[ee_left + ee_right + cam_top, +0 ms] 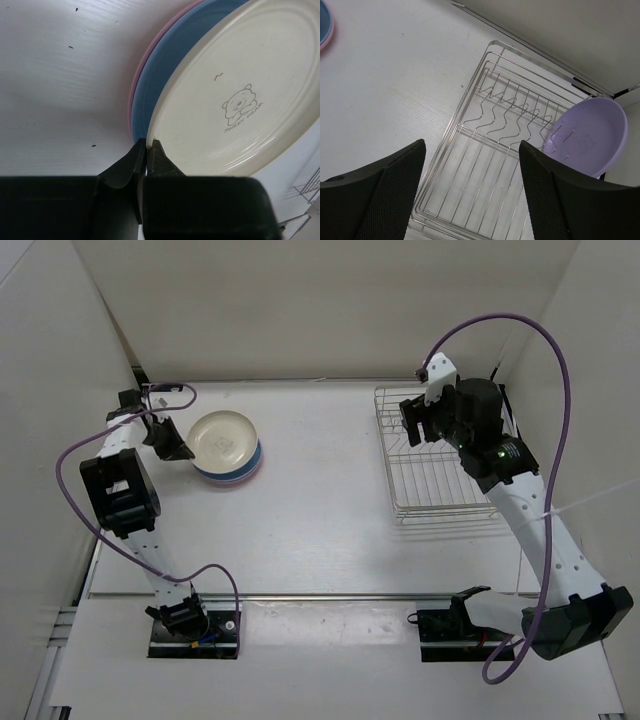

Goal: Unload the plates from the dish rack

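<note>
Top view: left gripper (pixel 172 447) sits at the left rim of the cream plate (pixel 222 438), which tops a stack on the table (pixel 320 510). Right gripper (pixel 418 420) hangs over the dish rack (pixel 440 480), well apart from the stack.

Left wrist: fingers (pixel 162 162) are closed to a thin slit right at the cream plate's rim. One lies over the cream face, the other over the blue plate (pixel 165 70) beneath. Whether the rim is pinched: cannot tell. The pink plate (pixel 132 102) is lowest, only its edge showing.

Right wrist: jaws are spread wide, holding nothing, with rack wires below. The lavender plate (pixel 590 135) stands on edge among the prongs at the rack's end, beyond the right-hand finger and not touching it.
</note>
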Robot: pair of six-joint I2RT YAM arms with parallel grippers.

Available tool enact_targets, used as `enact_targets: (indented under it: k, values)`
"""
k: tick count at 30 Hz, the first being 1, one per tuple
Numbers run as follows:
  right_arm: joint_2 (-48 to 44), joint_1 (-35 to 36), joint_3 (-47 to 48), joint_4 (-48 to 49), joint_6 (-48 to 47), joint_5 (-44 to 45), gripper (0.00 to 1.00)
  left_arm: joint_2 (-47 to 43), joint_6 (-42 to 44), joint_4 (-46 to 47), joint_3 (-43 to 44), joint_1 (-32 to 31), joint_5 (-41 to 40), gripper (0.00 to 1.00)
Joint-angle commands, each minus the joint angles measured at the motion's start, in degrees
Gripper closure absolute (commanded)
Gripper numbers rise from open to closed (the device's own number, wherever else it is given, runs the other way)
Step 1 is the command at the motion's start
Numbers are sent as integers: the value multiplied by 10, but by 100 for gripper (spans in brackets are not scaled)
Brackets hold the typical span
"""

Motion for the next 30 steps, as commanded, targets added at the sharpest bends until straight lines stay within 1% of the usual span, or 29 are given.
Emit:
enact_targets:
  k: [1, 4, 6, 8, 14, 16, 17, 18, 19, 20, 22, 23, 25, 26, 27, 30]
  values:
    - [-20, -2, 0, 12, -5, -12, 22, -4, 1, 12, 8, -4, 5, 87]
    - [-26, -2, 0, 12, -5, -18, 22, 1, 1, 19, 3, -9, 5, 84]
    - [-26, -2, 0, 7, -5, -18, 22, 1, 1, 25, -2, -9, 5, 84]
    - [-26, -2, 0, 7, -5, -18, 22, 1, 1, 25, -2, -9, 5, 77]
    - [-26, -7, 0, 7, -5, -23, 19, -5, 7, 25, -2, -15, 5, 62]
    - [-26, -7, 0, 7, -5, -23, 18, -5, 7, 25, -2, -15, 5, 62]
    - [-26, -7, -5, 7, -10, -23, 18, -5, 7, 25, -2, -15, 5, 57]
    - [-26, -7, -5, 7, -11, -9, 17, -12, 19, 16, -2, -15, 5, 55]
    - [-26, -14, -5, 16, -16, 4, 13, -12, 19, 16, -9, -15, 5, 41]
    - [-26, -14, -5, 21, -16, 14, 13, -22, 28, 16, -9, -15, 5, 30]
    - [-20, -27, -11, 36, -32, 35, 11, -46, 44, 16, -35, -15, 5, 0]
    - [-15, -33, -21, 46, -50, 55, 9, -53, 51, 16, -43, -15, 5, 0]
    - [-2, -33, -28, 68, -77, 103, 9, -75, 74, 16, -65, -15, 5, 0]
    - [17, -46, -28, 69, -99, 145, 9, -95, 86, 16, -73, -8, 11, 0]
    - [29, -53, -22, 75, -112, 160, 8, -95, 93, 16, -81, -3, 17, 0]
    - [68, -89, -27, 119, -167, 219, 8, -143, 115, 16, -107, 14, 22, 0]
